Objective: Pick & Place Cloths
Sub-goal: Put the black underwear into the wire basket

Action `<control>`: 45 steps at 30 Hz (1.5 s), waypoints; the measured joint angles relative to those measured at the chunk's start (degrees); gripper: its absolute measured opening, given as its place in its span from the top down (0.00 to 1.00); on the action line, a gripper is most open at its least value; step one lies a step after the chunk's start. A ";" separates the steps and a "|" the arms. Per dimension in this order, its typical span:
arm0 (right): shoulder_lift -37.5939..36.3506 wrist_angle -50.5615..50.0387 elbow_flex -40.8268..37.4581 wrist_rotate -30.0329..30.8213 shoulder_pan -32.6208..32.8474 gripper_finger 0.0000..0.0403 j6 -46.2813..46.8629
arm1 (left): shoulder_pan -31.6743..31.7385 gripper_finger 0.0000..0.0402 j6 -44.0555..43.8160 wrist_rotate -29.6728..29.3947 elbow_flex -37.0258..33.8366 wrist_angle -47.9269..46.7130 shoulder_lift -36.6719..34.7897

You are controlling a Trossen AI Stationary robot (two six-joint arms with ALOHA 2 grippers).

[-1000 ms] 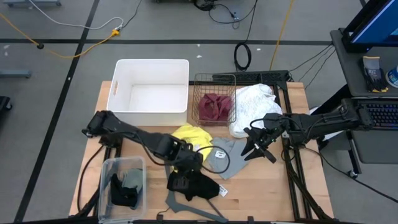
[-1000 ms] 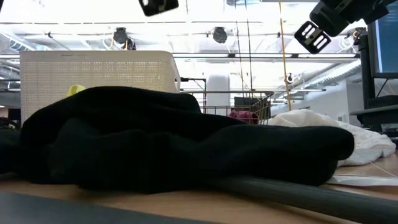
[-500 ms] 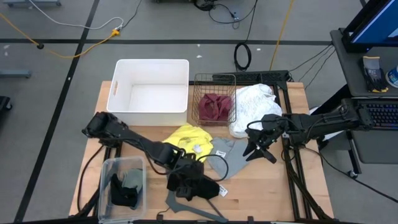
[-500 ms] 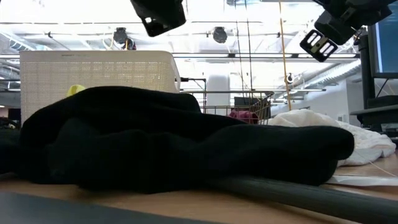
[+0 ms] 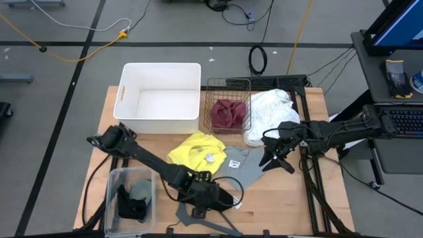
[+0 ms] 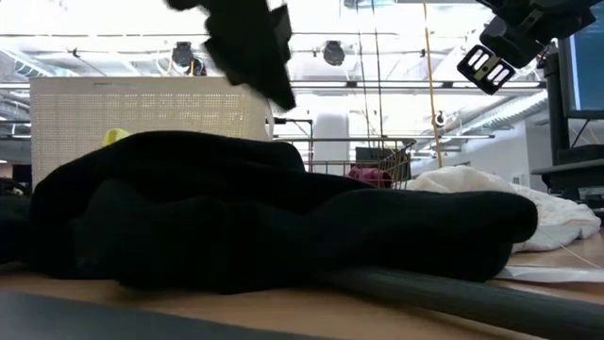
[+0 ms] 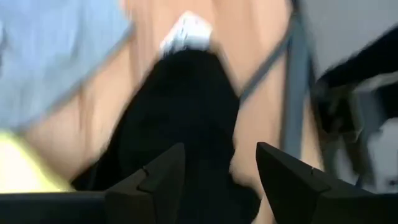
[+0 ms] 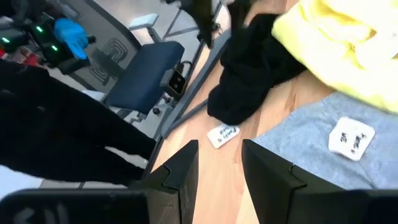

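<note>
Your wooden table stands on a grey floor crossed by cables, with a white bin and a wire basket along its far edge. Your left gripper hangs directly over the black cloth at the near edge; in the left wrist view its fingers stand apart with the black fabric between and below them, nothing clamped. The yellow cloth lies just beyond, touching the grey-blue cloth spread beside it. The maroon cloth sits inside the wire basket, the white cloth heaped right beside it. Your right gripper waits above the grey-blue cloth's edge, below the white heap, fingers narrowly parted around nothing. The sage green cloth lies in the clear tub.
</note>
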 joint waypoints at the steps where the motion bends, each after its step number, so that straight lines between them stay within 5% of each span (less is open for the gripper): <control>1: -0.15 0.10 0.05 -0.01 0.00 0.72 -0.05 | -0.03 0.51 -0.53 -0.47 -0.01 0.15 0.64; 19: -0.95 -0.08 -0.01 -0.06 0.00 0.72 -0.33 | -0.69 0.53 -13.07 -5.10 0.10 -3.65 7.23; 29: -0.95 -0.10 -0.01 -0.07 0.00 0.72 -0.34 | 0.13 0.97 -14.39 -1.10 2.40 -3.87 6.54; 45: -0.95 0.66 -0.01 -0.07 0.00 0.72 -2.33 | 2.23 1.00 -7.23 -2.87 30.03 -31.64 6.52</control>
